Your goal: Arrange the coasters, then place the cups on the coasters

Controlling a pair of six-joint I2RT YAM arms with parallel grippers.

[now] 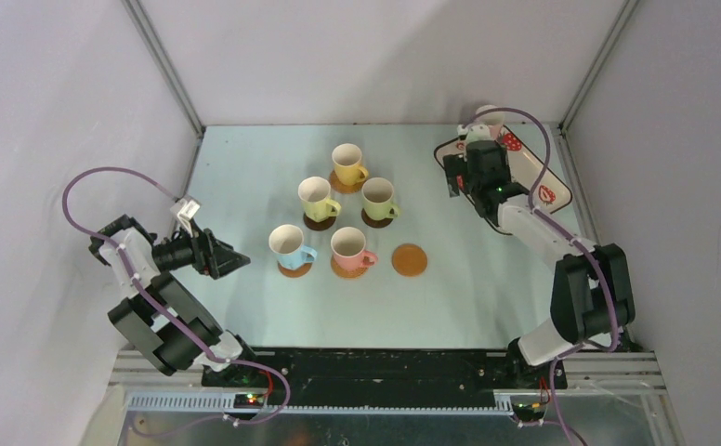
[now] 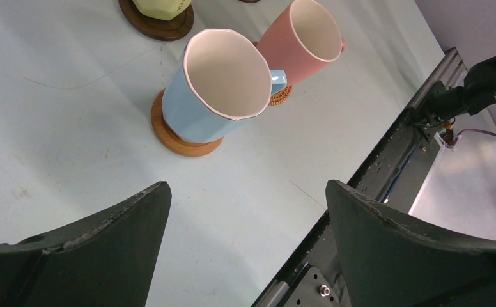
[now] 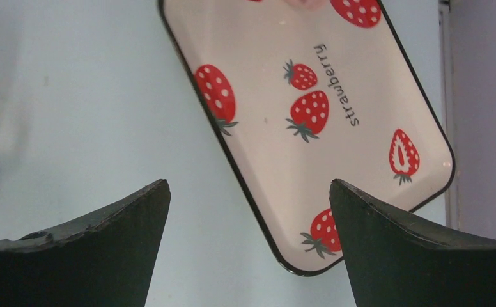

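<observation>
Right tool spread wide over tray holding 1 cup.

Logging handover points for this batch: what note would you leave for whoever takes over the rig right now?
Left gripper: fingers open, empty, near the blue cup.
Right gripper: fingers open, empty, over the strawberry tray.
Done: five cups sit on coasters: yellow cup, left green cup, right green cup, blue cup, pink cup.
Left to do: the second pink cup sits at the tray's far end, partly hidden by the right arm. Move it onto the bare coaster.
</observation>
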